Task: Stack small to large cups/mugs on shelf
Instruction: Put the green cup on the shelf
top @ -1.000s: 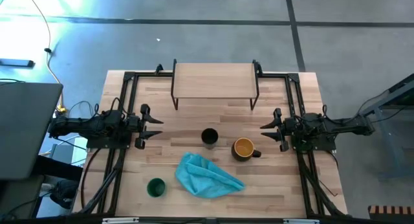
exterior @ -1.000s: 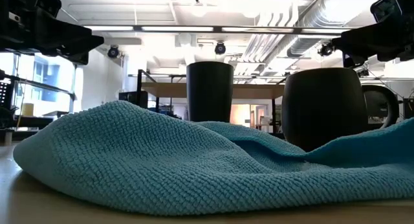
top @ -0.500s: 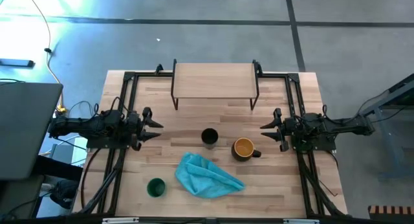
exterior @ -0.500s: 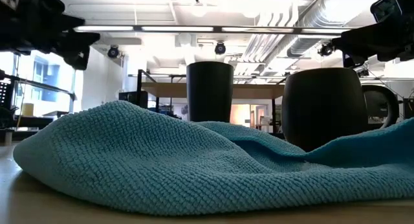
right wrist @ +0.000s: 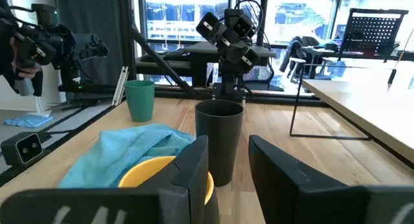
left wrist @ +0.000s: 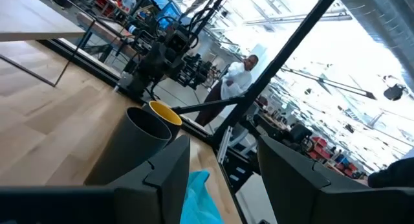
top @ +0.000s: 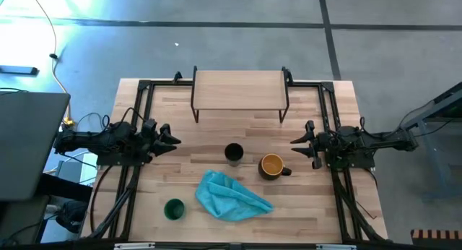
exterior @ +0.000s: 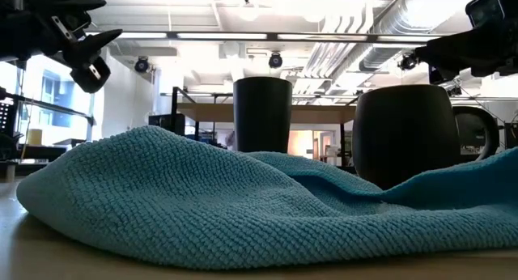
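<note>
The left claw [top: 173, 140] has just turned about its own axis: in the high view one second ago its two fingers lay spread flat side by side, and now they appear one over the other, so the claw looks narrower. In the low view the same claw [exterior: 89, 49] is now tilted and sits a little higher than before. Its fingers stand apart and hold nothing. I judge this is the first preparation for a grasp, so the task is only starting.

The right claw [top: 297, 142] has not moved between the frames. It waits at the right side of the desk [top: 325, 207], fingers apart, also empty.

Nothing else has changed place. The tall black plastic cup [top: 234, 153] stands in front of the left claw, well apart from it, toward the middle of the desk. The dark round mug with yellow inside [top: 272, 165] stands near the right claw, just beside the black cup. The small green cup [top: 174, 209] is near the desk edge, away from the left claw. The crumpled blue cloth [top: 232, 197] lies between the green cup and the mug. The light-wood shelf on thin black legs [top: 240, 89] stands at the far edge, between both claws, and carries no cup yet.
</note>
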Available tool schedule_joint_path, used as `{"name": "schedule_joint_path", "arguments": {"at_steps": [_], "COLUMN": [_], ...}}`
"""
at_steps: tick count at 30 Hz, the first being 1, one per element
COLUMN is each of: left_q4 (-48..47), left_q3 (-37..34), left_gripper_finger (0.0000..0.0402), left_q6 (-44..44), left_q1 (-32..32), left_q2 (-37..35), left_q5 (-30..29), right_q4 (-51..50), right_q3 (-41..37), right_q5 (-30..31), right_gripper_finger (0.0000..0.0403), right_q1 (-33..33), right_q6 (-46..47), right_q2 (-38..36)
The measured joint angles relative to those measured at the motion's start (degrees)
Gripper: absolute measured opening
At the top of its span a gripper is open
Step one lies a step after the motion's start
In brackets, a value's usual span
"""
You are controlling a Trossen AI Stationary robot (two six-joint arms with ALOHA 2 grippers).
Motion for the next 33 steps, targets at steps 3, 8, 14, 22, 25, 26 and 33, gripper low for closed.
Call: {"name": "schedule_joint_path", "arguments": {"at_steps": [3,8,14,22,25,26,33], "left_q4": [-0.1,-0.1,-0.1,-0.2,-0.2,-0.2,2.7], "left_q3": [0.0,0.0,0.0,0.0,0.0,0.0,0.0], "left_gripper_finger": [0.0170,0.0170,0.0170,0.0170,0.0170,0.0170,0.0170], "left_q6": [0.0,0.0,-0.1,-0.1,-0.2,-0.2,-8.6], "left_q1": [0.0,0.0,0.0,0.0,0.0,0.0,0.0], "left_q2": [0.0,0.0,0.0,0.0,0.0,0.0,0.0], "left_q5": [0.0,0.0,0.0,0.3,-0.4,-0.7,-1.1], "right_q4": [1.9,9.7,17.7,23.4,23.3,23.3,23.2], "right_q3": [0.0,0.0,0.0,0.0,0.1,0.2,0.7], "right_q5": [0.0,1.6,5.6,5.9,6.0,6.0,6.9], "right_gripper_finger": [0.0103,0.0103,0.0103,0.0103,0.0103,0.0103,0.0103], "right_q1": [0.0,0.0,0.0,0.0,0.0,0.0,0.0], "right_q6": [4.6,24.2,37.3,45.7,43.9,43.5,49.7], "right_q2": [0.0,0.0,0.0,0.0,0.0,0.0,0.0]}}
